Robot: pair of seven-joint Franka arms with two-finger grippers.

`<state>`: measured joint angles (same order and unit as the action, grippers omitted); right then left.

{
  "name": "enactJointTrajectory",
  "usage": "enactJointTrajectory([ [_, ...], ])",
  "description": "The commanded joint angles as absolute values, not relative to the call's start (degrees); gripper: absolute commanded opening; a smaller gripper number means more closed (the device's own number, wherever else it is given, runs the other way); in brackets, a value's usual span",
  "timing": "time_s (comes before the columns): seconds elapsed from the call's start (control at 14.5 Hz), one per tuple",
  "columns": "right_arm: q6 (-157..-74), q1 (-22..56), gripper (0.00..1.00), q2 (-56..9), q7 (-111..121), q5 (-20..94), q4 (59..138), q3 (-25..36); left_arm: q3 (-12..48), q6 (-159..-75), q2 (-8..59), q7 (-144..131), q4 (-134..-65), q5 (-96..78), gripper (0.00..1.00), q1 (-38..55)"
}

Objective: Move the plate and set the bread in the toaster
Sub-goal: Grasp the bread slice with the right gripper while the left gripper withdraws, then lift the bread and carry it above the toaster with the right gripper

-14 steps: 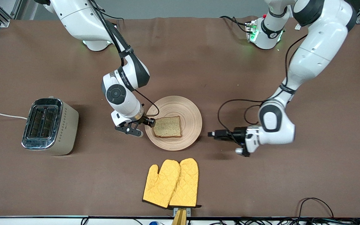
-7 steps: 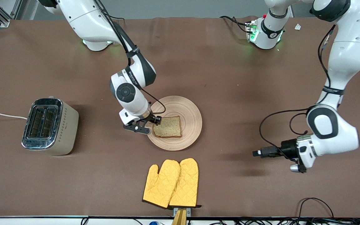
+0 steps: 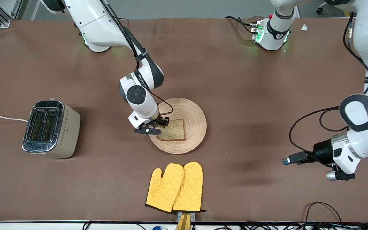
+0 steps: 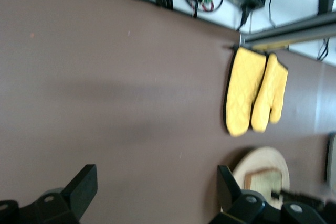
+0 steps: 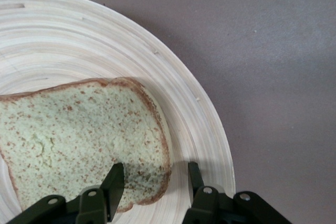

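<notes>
The pale wooden plate [image 3: 194, 118] lies mid-table with the speckled bread [image 3: 173, 130] slice flat on it. My right gripper [image 3: 157, 126] is down at the bread's corner nearest the toaster. Its jaws are open. In the right wrist view, one finger stands over the bread [image 5: 73, 135] and the other over the bare plate [image 5: 176, 103] just outside the crust, with the right gripper [image 5: 153, 181] straddling that edge. The cream and chrome toaster [image 3: 50, 128] stands toward the right arm's end, slots up. My left gripper [image 3: 287, 160] [image 4: 156, 184] hangs open and empty over bare table at the left arm's end.
A pair of yellow oven mitts [image 3: 176, 188] [image 4: 255, 94] lies nearer to the front camera than the plate, by the table's edge. The toaster's white cord [image 3: 2, 117] runs off the table's end. Black cables loop from the left arm's wrist [image 3: 305, 127].
The left arm has swung away from the plate toward its own end of the table. The right gripper has slid from the plate's rim onto the bread's corner, and its jaws have narrowed a little.
</notes>
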<state>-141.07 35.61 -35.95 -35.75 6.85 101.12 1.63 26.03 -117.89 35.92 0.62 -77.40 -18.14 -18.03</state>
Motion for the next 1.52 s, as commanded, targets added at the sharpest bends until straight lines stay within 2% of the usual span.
enactJointTrajectory([
  [0.0,-140.80,35.42,0.42,-36.03,-35.51,6.50,100.81,1.58,25.93,-108.23,32.09,-0.52,-75.42,-16.00,1.00,-20.74],
  [0.28,-140.98,35.68,0.22,-36.12,-35.68,6.50,100.90,1.58,26.46,-100.66,24.98,-2.90,-75.15,-1.35,1.00,-20.05],
  [0.48,-140.71,35.77,0.05,-36.04,-35.60,6.50,101.07,1.58,26.72,-97.40,20.58,-5.18,-75.32,1.84,1.00,-20.21],
  [0.76,-139.84,35.33,0.01,-35.77,-35.33,6.50,100.81,1.58,26.81,-93.34,15.48,-4.84,-75.32,6.94,1.00,-20.30],
  [1.04,-128.52,34.45,0.01,-34.37,-36.12,6.50,95.55,2.02,26.37,-88.51,13.45,-4.31,-75.23,6.86,1.00,-20.92],
  [1.31,-125.87,34.54,0.00,-27.09,-38.94,5.98,95.28,5.88,26.02,-88.07,13.18,-3.96,-75.32,7.12,1.00,-21.09],
  [1.45,-118.78,34.45,0.00,-24.79,-38.76,2.57,91.95,8.25,26.10,-88.07,13.53,-2.47,-75.50,7.12,1.00,-22.75],
])
